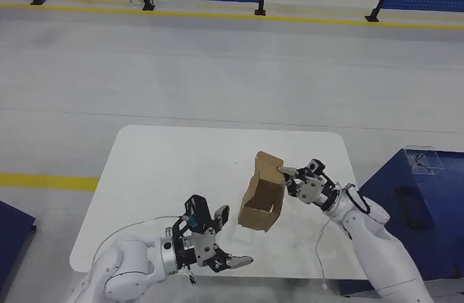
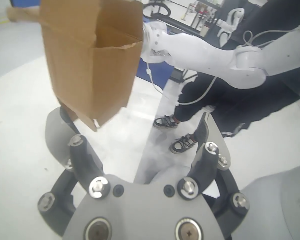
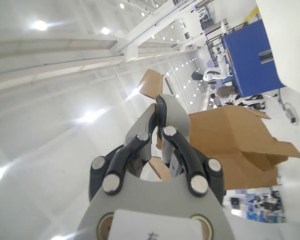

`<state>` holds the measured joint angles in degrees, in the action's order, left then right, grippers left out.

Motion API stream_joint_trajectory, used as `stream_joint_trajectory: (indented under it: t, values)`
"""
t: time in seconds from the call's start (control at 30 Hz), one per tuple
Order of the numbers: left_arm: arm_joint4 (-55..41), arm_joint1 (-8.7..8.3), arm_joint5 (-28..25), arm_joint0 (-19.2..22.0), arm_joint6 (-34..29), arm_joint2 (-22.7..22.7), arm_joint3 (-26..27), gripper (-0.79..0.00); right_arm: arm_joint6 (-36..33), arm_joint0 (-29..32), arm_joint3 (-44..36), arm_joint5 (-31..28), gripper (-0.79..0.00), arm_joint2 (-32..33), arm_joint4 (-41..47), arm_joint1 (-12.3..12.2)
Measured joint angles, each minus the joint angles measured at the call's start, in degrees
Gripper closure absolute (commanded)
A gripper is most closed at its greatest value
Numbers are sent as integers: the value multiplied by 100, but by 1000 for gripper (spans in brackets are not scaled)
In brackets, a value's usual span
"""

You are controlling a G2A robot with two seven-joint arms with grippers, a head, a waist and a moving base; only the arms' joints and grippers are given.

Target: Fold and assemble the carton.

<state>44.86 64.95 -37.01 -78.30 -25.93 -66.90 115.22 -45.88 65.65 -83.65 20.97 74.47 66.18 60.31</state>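
Note:
The brown carton [image 1: 262, 201] is an open cardboard tube with loose flaps, held up over the right half of the white table [image 1: 164, 167]. My right gripper [image 1: 287, 176] is shut on the carton's upper edge; its wrist view shows the fingers [image 3: 162, 111] pinching a flap of the carton [image 3: 230, 141]. Near the table's front edge my left gripper [image 1: 230, 241] stands open and holds nothing. Its wrist view has the carton [image 2: 90, 58] hanging just beyond the spread fingertips [image 2: 203, 128], open end facing up.
A blue cabinet [image 1: 425, 204] with a small clear box [image 1: 423, 159] on top stands just right of the table. A white cable [image 1: 321, 257] hangs from the right arm by the table's front right corner. A person's legs and shoes [image 2: 180, 136] stand beside the table.

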Motion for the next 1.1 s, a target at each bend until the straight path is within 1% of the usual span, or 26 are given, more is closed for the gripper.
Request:
stream_joint_trajectory:
  t: [0.1, 0.13, 0.17, 0.23, 0.33, 0.43, 0.53, 0.7, 0.77, 0.83, 1.0, 1.1]
  values:
    - [1817, 8, 722, -371, 1019, -57, 365, -785, 245, -141, 194, 816, 0, -99, 672, 48]
    - [2617, 12, 1178, -556, 1441, -13, 432, -785, 342, -200, 266, 1126, 0, -131, 907, 63]
    - [3225, 15, 1547, -689, 1736, 45, 438, -785, 409, -240, 319, 1343, 0, -157, 1068, 74]
    - [4461, 27, 2336, -934, 2431, 253, 350, -785, 549, -330, 457, 1770, 0, -224, 1389, 101]
    - [5583, 39, 3087, -1104, 3385, 487, 90, -785, 771, -442, 655, 2160, 0, -322, 1774, 147]
    - [6454, 45, 3697, -1215, 3961, 626, -43, -785, 975, -518, 784, 2446, 0, -407, 2110, 187]
    - [7035, 69, 4223, -1307, 4040, 747, -63, -785, 1124, -552, 846, 2647, 0, -473, 2374, 221]
    - [7687, 126, 4577, -1241, 3721, 985, -50, -785, 1259, -522, 782, 2710, 0, -540, 2473, 249]
    - [7867, 166, 4640, -1145, 3583, 1129, -38, -785, 1283, -503, 754, 2723, 0, -562, 2480, 258]
    - [7852, 208, 4662, -1028, 3539, 1247, -30, -785, 1300, -485, 725, 2728, 0, -582, 2478, 266]
    - [7720, 283, 4716, -838, 3475, 1368, -35, -785, 1305, -411, 605, 2754, 0, -581, 2464, 271]
    - [7537, 312, 4634, -774, 3456, 1380, -21, -782, 1251, -362, 575, 2814, 0, -570, 2453, 267]
